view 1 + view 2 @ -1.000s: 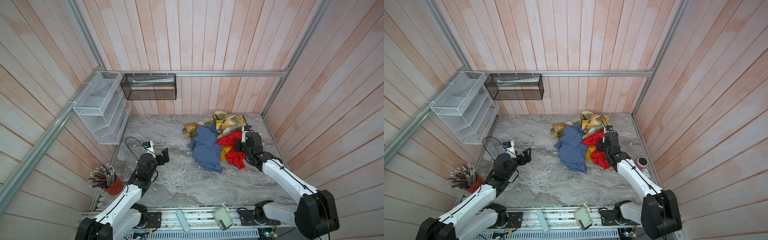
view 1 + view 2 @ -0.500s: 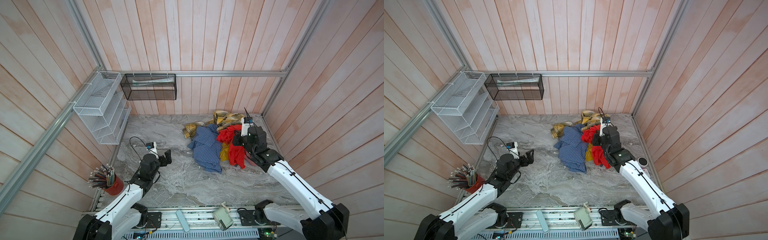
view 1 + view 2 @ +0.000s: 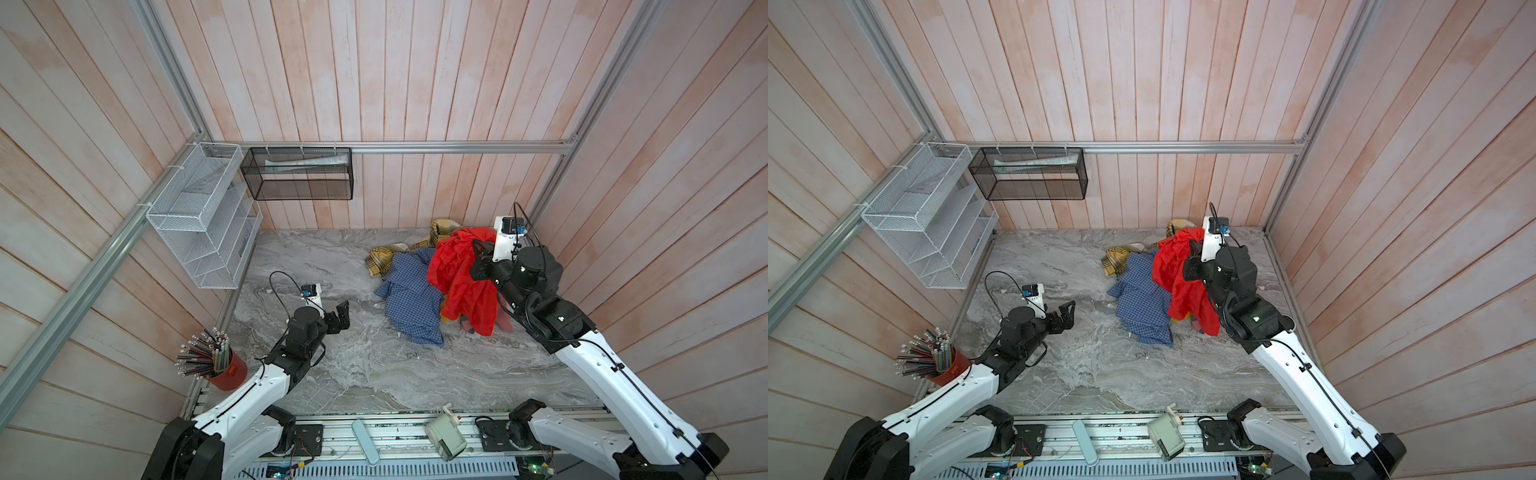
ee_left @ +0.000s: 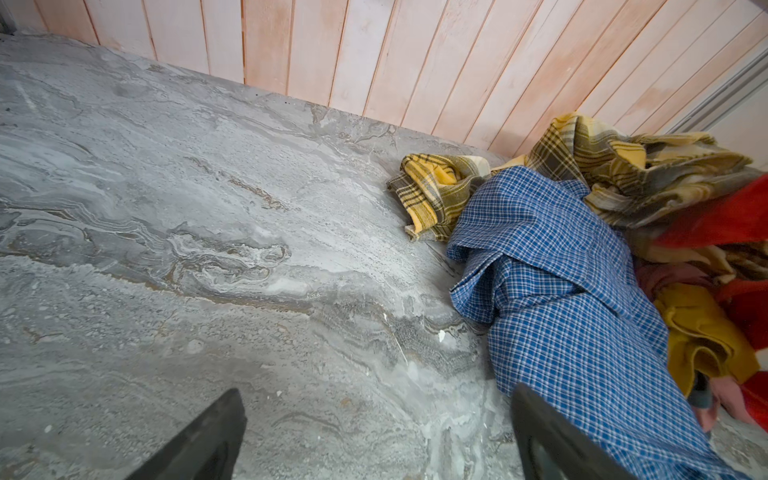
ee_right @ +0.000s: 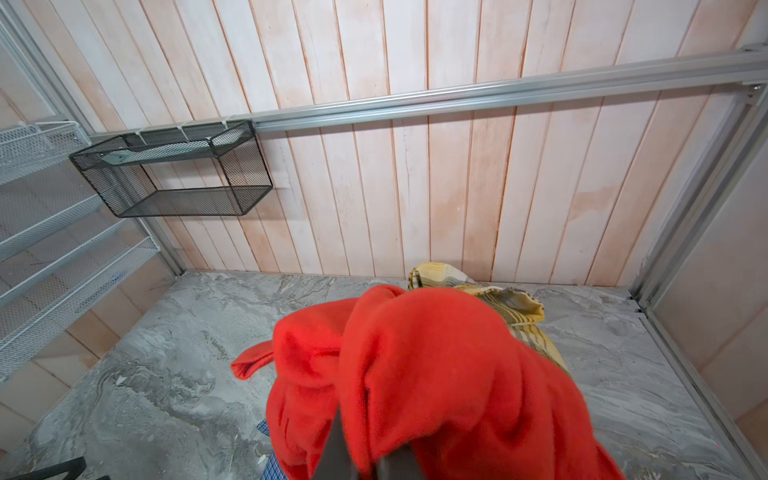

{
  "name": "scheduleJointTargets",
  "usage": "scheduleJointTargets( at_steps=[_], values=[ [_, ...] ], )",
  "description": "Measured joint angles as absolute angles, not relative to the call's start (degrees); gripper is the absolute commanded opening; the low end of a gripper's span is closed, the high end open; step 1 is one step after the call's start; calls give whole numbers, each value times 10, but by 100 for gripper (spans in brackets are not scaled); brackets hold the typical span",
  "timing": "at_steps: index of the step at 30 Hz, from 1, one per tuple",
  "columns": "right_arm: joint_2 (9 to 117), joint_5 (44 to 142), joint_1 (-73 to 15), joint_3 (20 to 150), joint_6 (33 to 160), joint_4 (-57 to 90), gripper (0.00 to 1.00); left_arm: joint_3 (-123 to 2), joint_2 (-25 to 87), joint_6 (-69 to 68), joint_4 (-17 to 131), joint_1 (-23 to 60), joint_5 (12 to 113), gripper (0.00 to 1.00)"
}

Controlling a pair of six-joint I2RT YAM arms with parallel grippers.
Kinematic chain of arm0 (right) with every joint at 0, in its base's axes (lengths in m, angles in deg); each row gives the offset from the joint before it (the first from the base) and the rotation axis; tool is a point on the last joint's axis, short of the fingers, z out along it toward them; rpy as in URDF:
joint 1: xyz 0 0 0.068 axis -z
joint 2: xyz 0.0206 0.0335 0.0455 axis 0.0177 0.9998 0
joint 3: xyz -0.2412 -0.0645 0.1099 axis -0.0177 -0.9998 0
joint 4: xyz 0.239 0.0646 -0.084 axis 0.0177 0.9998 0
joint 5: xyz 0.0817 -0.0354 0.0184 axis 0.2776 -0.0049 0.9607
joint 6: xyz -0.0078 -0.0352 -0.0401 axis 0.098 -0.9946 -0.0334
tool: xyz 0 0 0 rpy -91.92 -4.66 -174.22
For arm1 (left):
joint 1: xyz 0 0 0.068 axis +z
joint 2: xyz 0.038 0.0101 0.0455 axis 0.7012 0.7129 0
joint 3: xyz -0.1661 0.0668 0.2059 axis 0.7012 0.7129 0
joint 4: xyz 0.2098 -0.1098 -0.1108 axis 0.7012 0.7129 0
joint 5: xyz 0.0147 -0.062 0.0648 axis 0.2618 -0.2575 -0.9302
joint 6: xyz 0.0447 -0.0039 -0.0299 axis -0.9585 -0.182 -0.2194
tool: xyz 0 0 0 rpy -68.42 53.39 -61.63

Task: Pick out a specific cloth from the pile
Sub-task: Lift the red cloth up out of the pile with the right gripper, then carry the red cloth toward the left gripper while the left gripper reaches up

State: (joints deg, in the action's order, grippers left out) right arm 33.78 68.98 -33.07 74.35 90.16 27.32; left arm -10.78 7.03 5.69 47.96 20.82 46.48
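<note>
Clenched jaws on my right gripper grip the red cloth, raised and draping over the pile by the worktop's far right corner, while my left gripper hangs with jaws spread wide nearer the left edge.
</note>
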Motion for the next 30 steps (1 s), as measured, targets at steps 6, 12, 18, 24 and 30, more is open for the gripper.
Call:
scheduleJointTargets(
  at_steps=[6,12,18,24,30],
  values=[
    [346,699,-360,785,891,269,0,-113,85,57,464,191,475,100],
    [386,735,-382,851,876,252,0,-126,102,57,443,171,496,100],
    [429,778,-391,914,862,229,0,-126,102,56,414,147,514,100],
    [463,831,-391,927,867,197,0,-129,99,56,373,115,527,100],
    [489,878,-398,925,896,164,0,-141,100,57,323,99,536,100]
  ],
)
